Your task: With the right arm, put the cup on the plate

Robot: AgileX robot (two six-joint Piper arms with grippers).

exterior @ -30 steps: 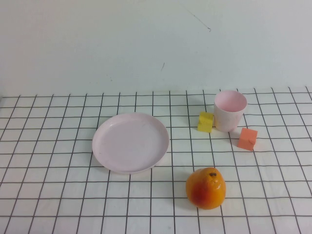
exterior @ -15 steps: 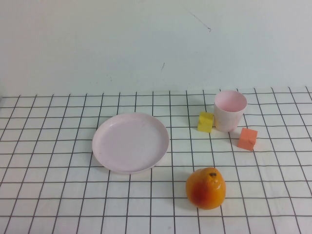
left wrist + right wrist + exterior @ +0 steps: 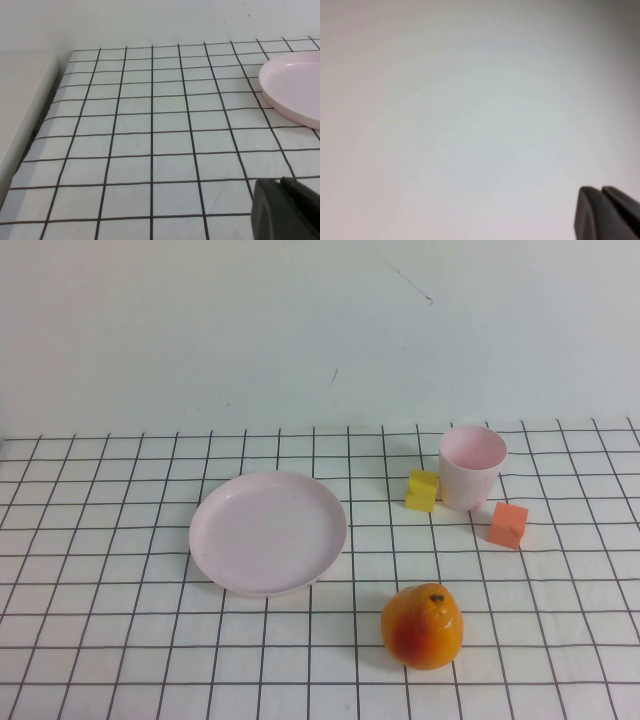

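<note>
The pale pink cup [image 3: 471, 466] stands upright at the back right of the gridded cloth, between two small blocks. The round pale pink plate [image 3: 268, 532] lies left of the middle; its rim also shows in the left wrist view [image 3: 292, 87]. Neither arm shows in the high view. My left gripper [image 3: 281, 186] is shut and empty, low over the cloth left of the plate. My right gripper [image 3: 602, 192] is shut and empty; its view holds only a blank pale surface, with no cup or plate.
A yellow block [image 3: 422, 490] sits just left of the cup and an orange block [image 3: 508, 524] to its front right. An orange fruit [image 3: 422, 626] lies in front of them. The cloth's left edge meets a white ledge [image 3: 20, 100].
</note>
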